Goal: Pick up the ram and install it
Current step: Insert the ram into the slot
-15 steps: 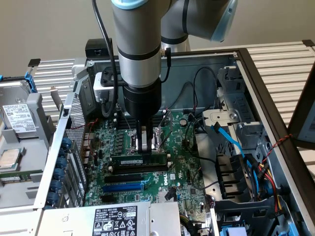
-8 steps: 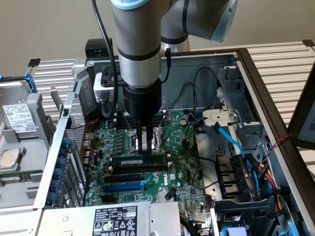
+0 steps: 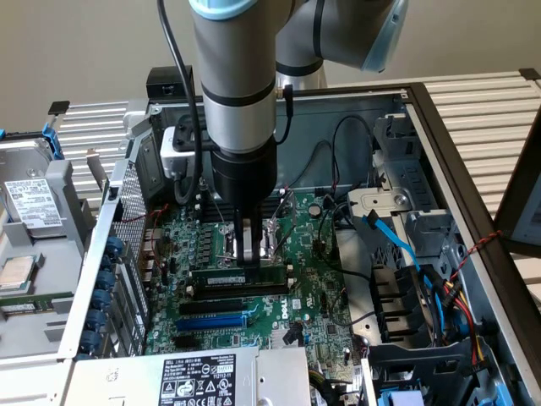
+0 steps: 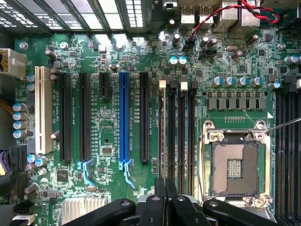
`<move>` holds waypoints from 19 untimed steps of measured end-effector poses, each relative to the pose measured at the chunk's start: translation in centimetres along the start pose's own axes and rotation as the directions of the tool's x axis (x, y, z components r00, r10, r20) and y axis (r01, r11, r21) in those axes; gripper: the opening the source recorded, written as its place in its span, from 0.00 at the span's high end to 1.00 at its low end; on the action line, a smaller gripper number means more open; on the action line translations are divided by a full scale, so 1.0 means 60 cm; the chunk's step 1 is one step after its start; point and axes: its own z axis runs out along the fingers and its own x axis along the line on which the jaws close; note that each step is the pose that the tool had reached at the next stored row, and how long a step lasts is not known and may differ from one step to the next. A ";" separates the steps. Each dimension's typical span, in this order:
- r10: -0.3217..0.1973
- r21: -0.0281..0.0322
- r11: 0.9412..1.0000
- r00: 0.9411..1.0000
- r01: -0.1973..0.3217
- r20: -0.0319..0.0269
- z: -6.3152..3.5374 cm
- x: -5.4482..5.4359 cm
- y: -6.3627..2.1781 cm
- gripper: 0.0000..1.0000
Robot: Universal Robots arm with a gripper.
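My pincer (image 3: pixel 250 257) stands straight down over the middle of the green motherboard (image 3: pixel 314 283) inside the open grey metal computer case (image 3: pixel 372 101). Its two slim black fingers are drawn almost fully together, with only a sliver between them. They meet the upper edge of the ram (image 3: pixel 221 276), the long thin green circuit-board stick with a small white label, at about its mid-length, and I judge that sliver to be the board itself, pinched between them. The ram stands on edge, running from the exterior view's left to its right, in line with the long black memory slots (image 4: pixel 181 136). It lies just on the near side of the square metal processor socket (image 4: pixel 233 167) and on the far side of the long blue expansion slot (image 3: pixel 211 321). How deep it sits I cannot tell. The dangers, as I weigh them, are three. If the stick is a little off the slot's line or leaning, pressing down would jam one end and bend the board. A hold on so thin an edge could slip, and my fingers would then strike the neighbouring slots or the open socket with its bare contacts. And if the small white latches (image 4: pixel 162 84) at the slot's end are not spread, the stick would ride on top of them rather than seat.
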 end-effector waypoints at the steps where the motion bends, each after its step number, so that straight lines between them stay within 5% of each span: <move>1: 0.000 0.000 1.000 1.000 0.000 0.000 0.000 0.000 0.000 0.88; 19: 0.000 0.004 1.000 1.000 0.000 0.000 0.004 0.000 0.001 0.88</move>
